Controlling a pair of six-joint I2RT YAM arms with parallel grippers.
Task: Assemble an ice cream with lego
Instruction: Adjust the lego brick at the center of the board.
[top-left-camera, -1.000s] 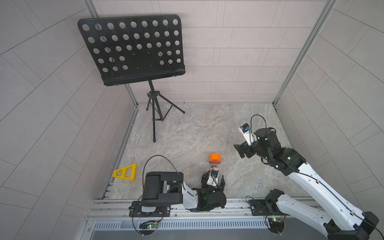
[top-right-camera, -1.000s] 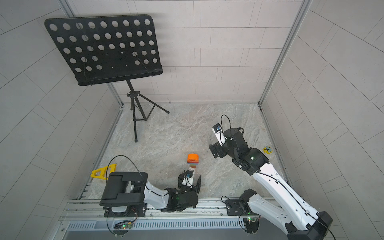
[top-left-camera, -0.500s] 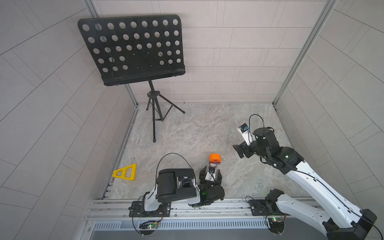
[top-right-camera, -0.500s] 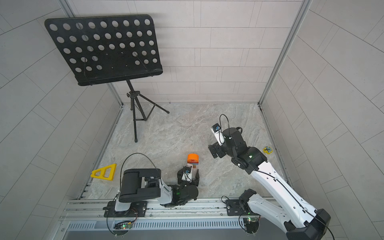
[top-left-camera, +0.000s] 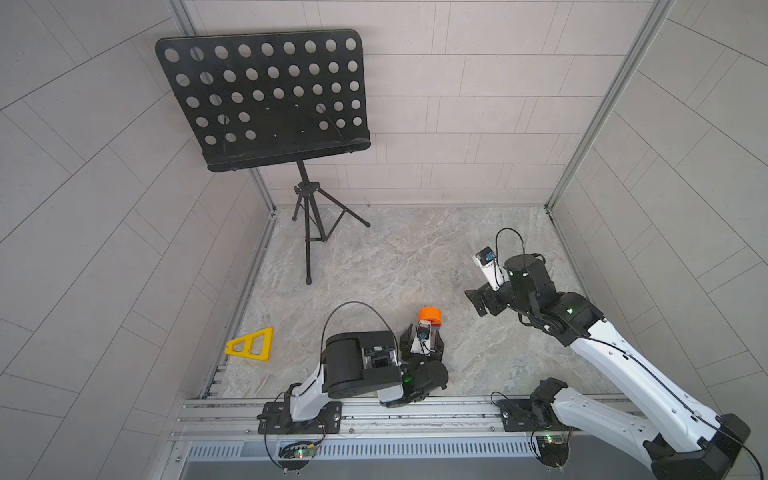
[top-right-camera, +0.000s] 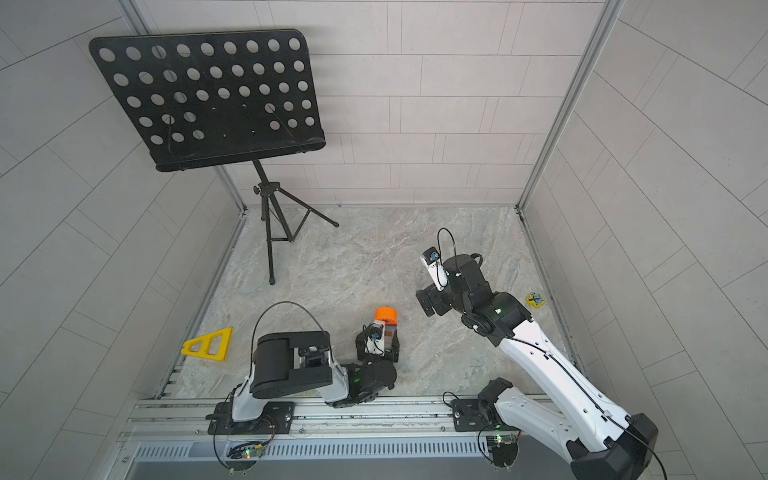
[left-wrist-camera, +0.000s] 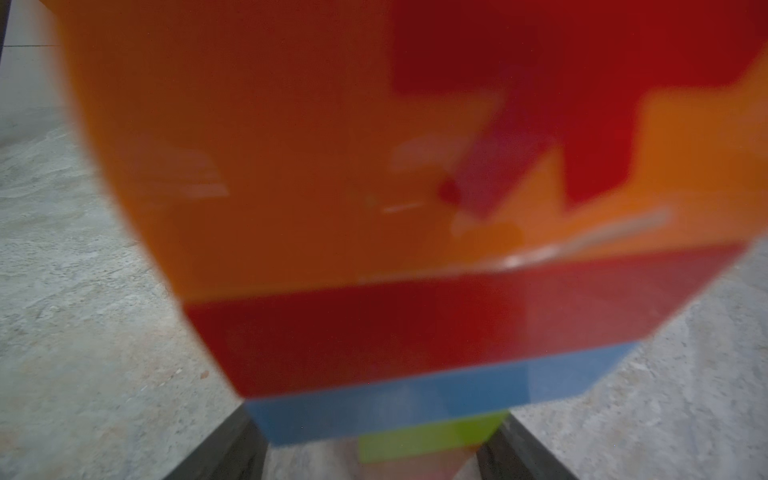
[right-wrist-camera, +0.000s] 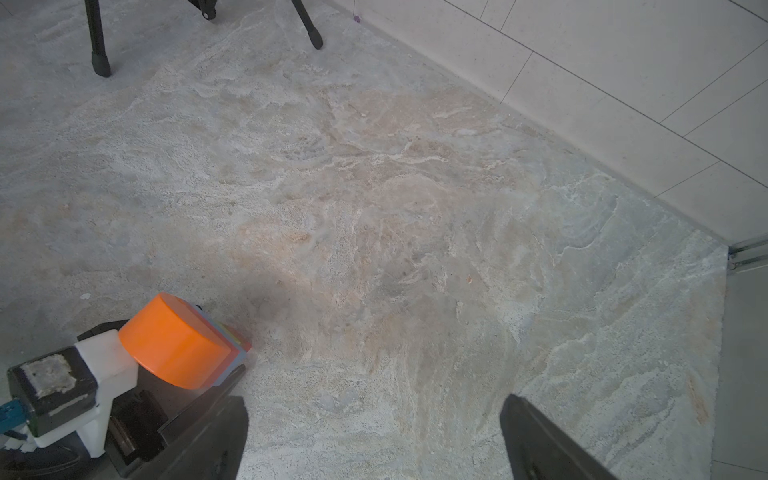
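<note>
Between my left fingers (left-wrist-camera: 224, 449), place: the ice cream (top-left-camera: 430, 319) stands near the front middle of the table (top-left-camera: 395, 257), its stem flanked by my left end effector (top-left-camera: 423, 337).
Pointing: dome (left-wrist-camera: 270, 145) uppermost, and toward the back wall in both top views; stem downward. The foot is hidden, so I cannot tell whether it touches the table.
Long axis: stem to dome, rising from the table.
Face: the flat side with the red asterisk (left-wrist-camera: 582, 83) is turned to my left wrist camera.
Layers: orange half-round dome, wide red brick (left-wrist-camera: 374, 332), wide blue brick (left-wrist-camera: 374, 411), narrow lime green brick (left-wrist-camera: 428, 440).
Texture: smooth glossy plastic with flat faces and square edges; the dome's rim is curved.
Left end effector: spread, one finger each side of the stem. Table shows between one finger and the green brick; the tips are hidden behind the blue brick.
Right end effector (right-wrist-camera: 372, 399): spread wide, only table between its fingers, well apart to the ice cream's right.
Table: grey-beige, marbled, matte.
Outward: yellow triangular frame (top-left-camera: 266, 344) lying flat at the left; small yellow object (top-right-camera: 535, 300) by the right wall; black perforated music stand (top-left-camera: 291, 141) on a tripod at the back left.
</note>
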